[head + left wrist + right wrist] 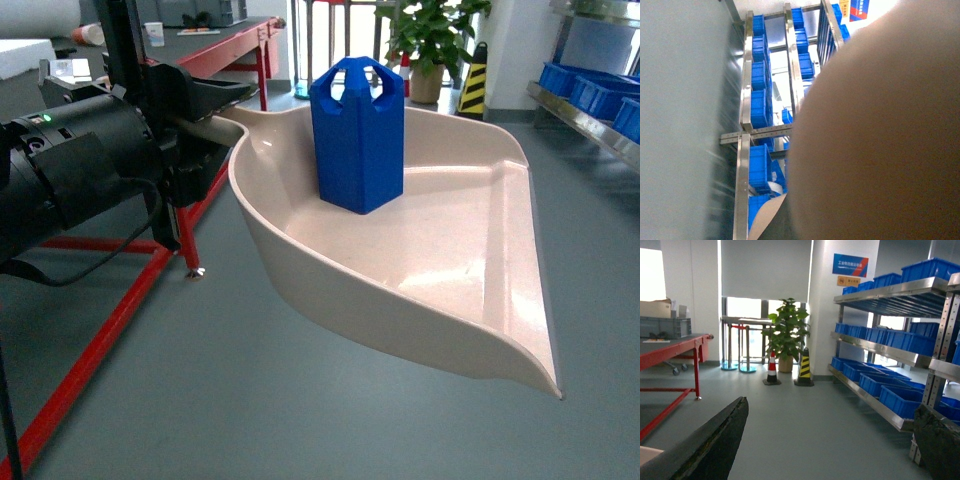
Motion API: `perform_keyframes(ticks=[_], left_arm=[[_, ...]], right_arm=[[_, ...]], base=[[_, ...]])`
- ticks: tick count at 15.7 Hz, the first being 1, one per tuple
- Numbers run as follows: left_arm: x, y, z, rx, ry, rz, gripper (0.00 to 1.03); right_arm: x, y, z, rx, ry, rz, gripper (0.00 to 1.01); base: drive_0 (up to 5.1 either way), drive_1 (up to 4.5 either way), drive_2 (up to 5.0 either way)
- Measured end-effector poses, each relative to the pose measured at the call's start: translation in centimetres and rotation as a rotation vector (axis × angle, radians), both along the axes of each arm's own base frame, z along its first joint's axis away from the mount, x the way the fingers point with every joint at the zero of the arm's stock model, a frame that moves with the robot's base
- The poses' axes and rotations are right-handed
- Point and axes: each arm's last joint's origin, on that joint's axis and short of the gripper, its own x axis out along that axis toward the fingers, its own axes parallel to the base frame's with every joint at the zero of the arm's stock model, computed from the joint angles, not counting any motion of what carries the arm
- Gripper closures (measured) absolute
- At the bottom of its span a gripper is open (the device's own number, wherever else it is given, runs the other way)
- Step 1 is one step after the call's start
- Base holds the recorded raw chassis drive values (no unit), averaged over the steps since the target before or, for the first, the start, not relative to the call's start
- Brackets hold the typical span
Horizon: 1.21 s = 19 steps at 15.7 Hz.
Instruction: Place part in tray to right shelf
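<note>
Tray (470,280) held by left tool (205,110), part (357,135) upright inside

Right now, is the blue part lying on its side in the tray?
No, the blue part stands upright, handle loop on top, near the back wall of the tray.

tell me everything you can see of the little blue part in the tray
The part is a small bright-blue block that looks like plastic, with flat faceted sides and a handle loop with openings on top. It stands upright, untilted, on the floor of the pale beige tray, near the curved back wall. Only the tray floor touches it; no gripper is on it. It shows in the head view alone.
</note>
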Motion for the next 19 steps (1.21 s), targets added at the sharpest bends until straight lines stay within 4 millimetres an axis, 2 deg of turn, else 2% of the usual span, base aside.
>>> perform_keyframes(ticks=[19], left_arm=[[0.00,0.00,0.04,-0.002,-0.006,-0.001,0.90]], right_arm=[[-0.03,-0.01,0.04,0.002,-0.005,-0.002,0.03]], base=[[-0.1,4.28,-4.4]])
